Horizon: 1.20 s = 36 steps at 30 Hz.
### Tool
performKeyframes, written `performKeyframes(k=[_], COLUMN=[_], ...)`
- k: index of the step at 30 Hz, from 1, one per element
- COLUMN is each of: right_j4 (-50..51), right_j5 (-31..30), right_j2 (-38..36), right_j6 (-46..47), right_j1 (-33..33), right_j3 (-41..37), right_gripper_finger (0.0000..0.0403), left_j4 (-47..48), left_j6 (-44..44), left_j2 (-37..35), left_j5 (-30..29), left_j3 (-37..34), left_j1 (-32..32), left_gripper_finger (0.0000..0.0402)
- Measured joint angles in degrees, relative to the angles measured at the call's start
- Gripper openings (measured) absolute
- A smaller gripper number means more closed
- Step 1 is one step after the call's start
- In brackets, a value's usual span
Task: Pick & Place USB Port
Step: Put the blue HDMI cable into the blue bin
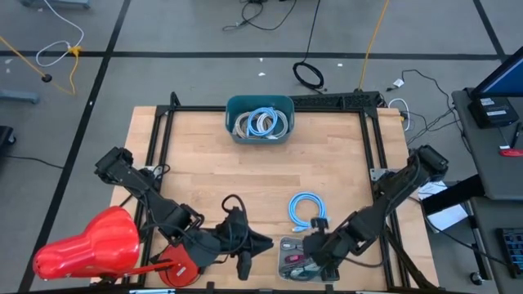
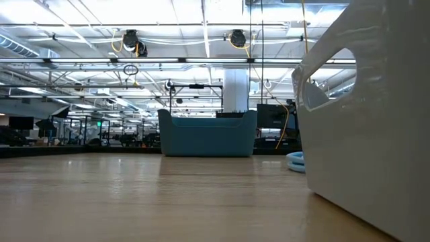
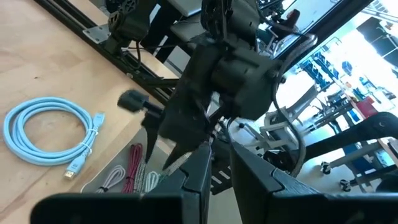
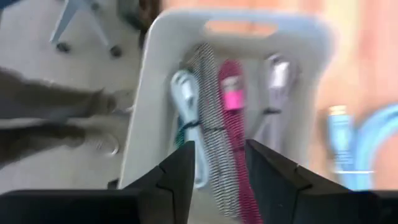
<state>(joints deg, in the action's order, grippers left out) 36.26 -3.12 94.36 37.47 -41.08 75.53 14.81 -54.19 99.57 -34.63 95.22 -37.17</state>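
The right gripper [image 4: 216,163], fingers parted and grasping nothing, is hovering over the white tray [image 4: 163,93] of bundled USB cables [image 4: 231,106] at the tabletop's near edge, risking snagging several packed cords together, while the left gripper [image 3: 219,180] is waiting nearby, narrowly parted and empty.
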Motion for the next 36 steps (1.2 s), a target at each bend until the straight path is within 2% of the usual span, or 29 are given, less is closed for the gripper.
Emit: performKeyframes(k=[6, 9, 12, 16, 20, 27, 32, 36], right_j4=[7.13, 12.31, 17.43, 20.35, 15.64, 3.85, -0.32, -7.18], right_j5=[-13.24, -16.2, -16.57, -16.3, -11.79, -4.24, -2.27, 1.2], right_j2=[-6.5, -9.19, -10.07, -10.1, -10.01, -10.01, -10.03, -10.14], right_j6=[2.16, 2.22, 2.52, 1.87, -0.14, -0.64, -0.32, 3.24], right_j1=[3.06, 5.67, 9.65, 15.14, 21.27, 30.31, 34.29, 34.78], right_j3=[0.04, 0.07, 0.07, -0.86, -6.02, -20.07, -28.13, -32.69], right_gripper_finger=[0.0133, 0.0133, 0.0133, 0.0136, 0.0144, 0.0151, 0.0149, 0.0152], left_j4=[0.13, 0.22, 0.53, 0.67, 1.16, 2.26, 3.81, 7.83], left_j6=[0.06, 1.11, 2.22, 3.71, 5.37, 9.09, 11.96, 13.66], left_j2=[0.0, 0.0, 0.0, 0.0, 0.0, -0.02, -0.02, -0.04], left_j5=[0.04, 1.0, 3.29, 6.81, 11.42, 20.52, 27.65, 31.17], left_j3=[0.0, 0.0, 0.0, 0.0, 0.0, 0.0, 0.0, 0.0], left_j1=[0.76, 1.31, 2.05, 3.72, 5.75, 8.94, 10.31, 10.93], left_gripper_finger=[0.0062, 0.0062, 0.0062, 0.0062, 0.0062, 0.0062, 0.0062, 0.0062])
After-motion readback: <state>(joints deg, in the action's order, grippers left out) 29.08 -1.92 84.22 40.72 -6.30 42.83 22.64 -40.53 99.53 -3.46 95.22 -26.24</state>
